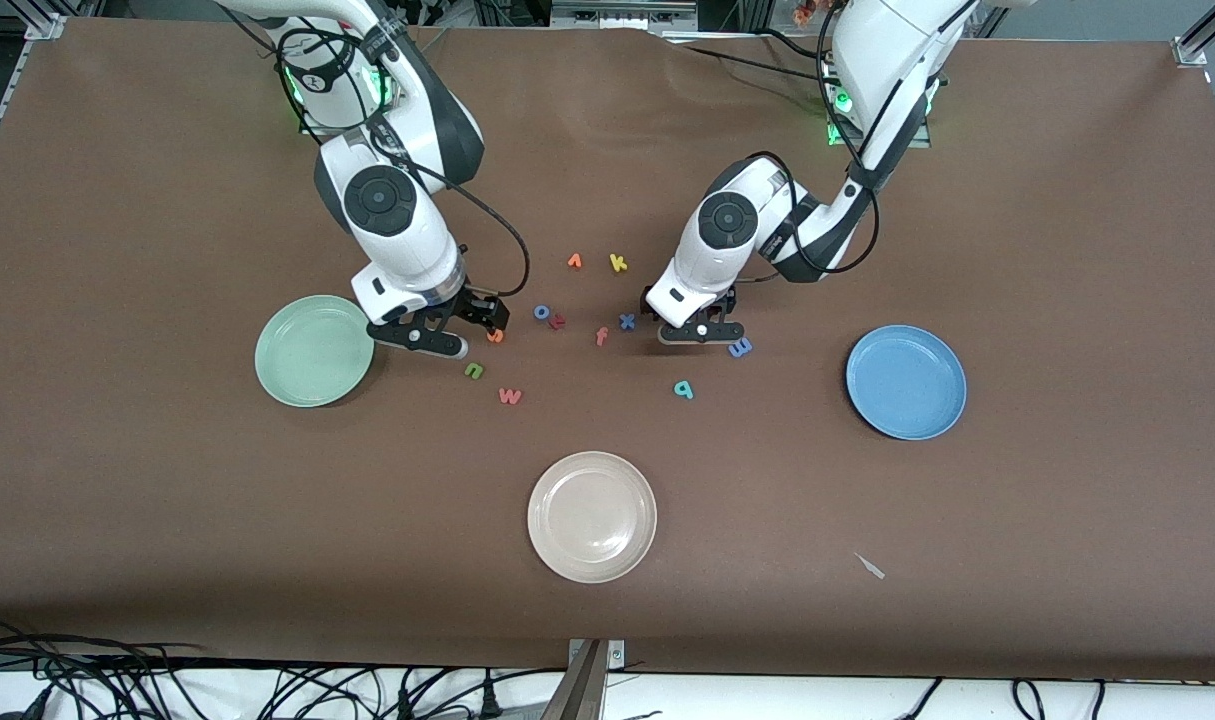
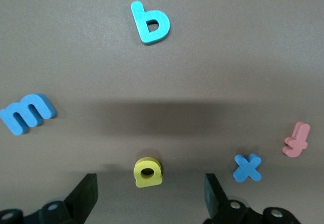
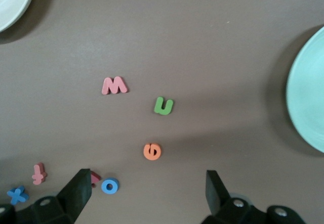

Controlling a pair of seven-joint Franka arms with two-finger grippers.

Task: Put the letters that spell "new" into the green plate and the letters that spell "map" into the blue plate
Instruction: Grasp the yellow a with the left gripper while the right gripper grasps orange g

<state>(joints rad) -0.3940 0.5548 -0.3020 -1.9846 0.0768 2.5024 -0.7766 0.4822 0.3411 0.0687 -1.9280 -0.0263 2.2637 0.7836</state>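
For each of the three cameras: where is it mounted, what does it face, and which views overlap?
Front: high across the table, facing both arms; shows left claw, right claw, three plates.
Left wrist: on the left arm, looking down between its open fingers at the yellow a.
Right wrist: on the right arm, looking down past its open fingers at the orange e.
Shared: both wrist views show the blue x.
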